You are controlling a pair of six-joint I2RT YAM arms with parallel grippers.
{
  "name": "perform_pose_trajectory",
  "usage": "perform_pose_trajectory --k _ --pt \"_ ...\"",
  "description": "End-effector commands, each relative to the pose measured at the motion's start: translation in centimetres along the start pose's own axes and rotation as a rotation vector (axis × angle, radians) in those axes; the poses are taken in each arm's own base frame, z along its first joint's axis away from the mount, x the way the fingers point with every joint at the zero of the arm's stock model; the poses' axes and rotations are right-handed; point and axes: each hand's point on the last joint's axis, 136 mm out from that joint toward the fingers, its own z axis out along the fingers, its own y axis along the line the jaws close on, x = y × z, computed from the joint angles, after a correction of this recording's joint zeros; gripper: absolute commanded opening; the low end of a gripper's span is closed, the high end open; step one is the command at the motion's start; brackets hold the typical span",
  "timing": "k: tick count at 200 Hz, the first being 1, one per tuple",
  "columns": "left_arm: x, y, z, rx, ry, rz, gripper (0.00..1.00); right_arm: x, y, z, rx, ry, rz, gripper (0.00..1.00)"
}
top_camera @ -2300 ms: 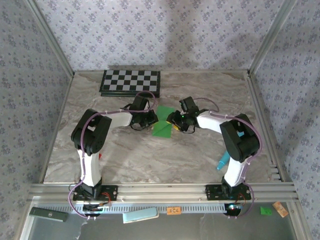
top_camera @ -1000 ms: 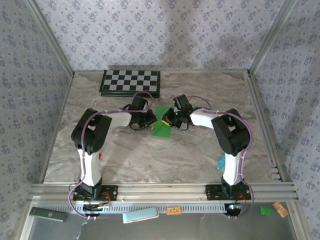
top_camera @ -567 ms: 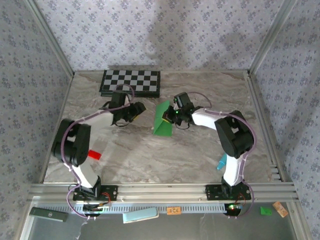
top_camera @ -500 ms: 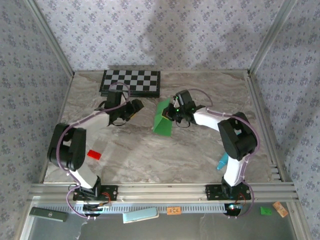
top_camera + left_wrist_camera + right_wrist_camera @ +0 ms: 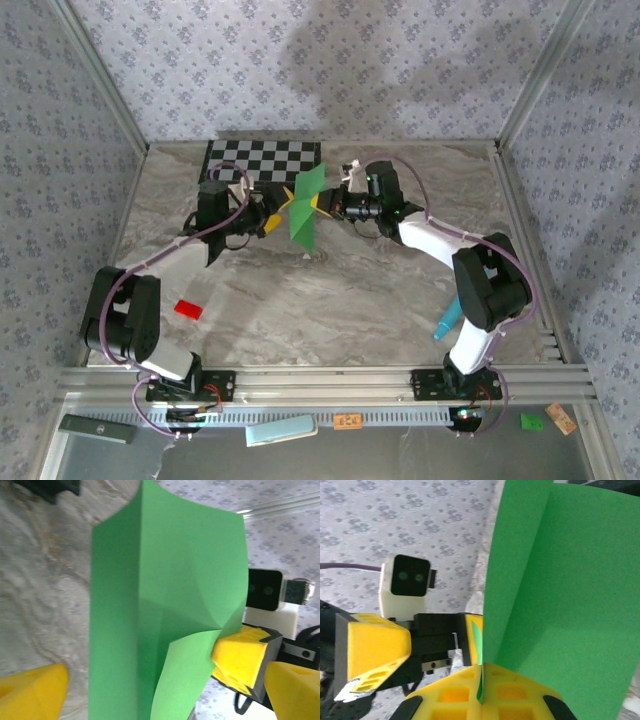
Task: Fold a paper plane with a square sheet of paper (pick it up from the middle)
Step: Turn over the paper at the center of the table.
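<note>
The left gripper [image 5: 276, 209] has just opened wide, leaving the creased green sheet [image 5: 303, 218] clamped upright in the right gripper [image 5: 319, 204], ready for regripping

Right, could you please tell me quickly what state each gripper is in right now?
Left gripper: open, holding nothing.
Right gripper: shut on the green paper.

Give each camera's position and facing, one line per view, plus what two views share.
Top external: high behind the arm bases, looking down at the marbled table; both arms show, a thin bright green paper sheet between them.
Left wrist: on the left arm, facing the sheet; own yellow fingers at the bottom corners.
Right wrist: on the right arm, facing the sheet; own yellow fingers pinch its edge.
Shared: the sheet; left wrist sees the right gripper, right wrist the left gripper.
</note>
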Motion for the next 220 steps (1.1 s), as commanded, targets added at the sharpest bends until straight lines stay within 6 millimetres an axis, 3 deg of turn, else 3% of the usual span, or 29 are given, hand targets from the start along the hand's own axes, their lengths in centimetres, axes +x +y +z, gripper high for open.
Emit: perform_pose_trajectory --k 1,31,125,220 --pt "1.1 -3.4 0.5 0.133 0.061 0.034 0.99 -1.4 4.3 -0.7 -0.131 -0.009 -0.045 0.04" --pt "1.6 -4.4 0.4 0.173 0.085 0.045 0.92 -1.7 4.4 -1.0 -0.157 -0.015 -0.025 0.05" --pt "1.0 -5.1 0.0 0.230 0.059 0.028 0.52 -1.9 3.6 -1.4 -0.167 -0.020 0.016 0.07" --pt "0.3 -4.4 -0.3 0.216 0.034 0.000 0.31 -1.6 1.8 -0.8 -0.123 -0.006 0.061 0.10"
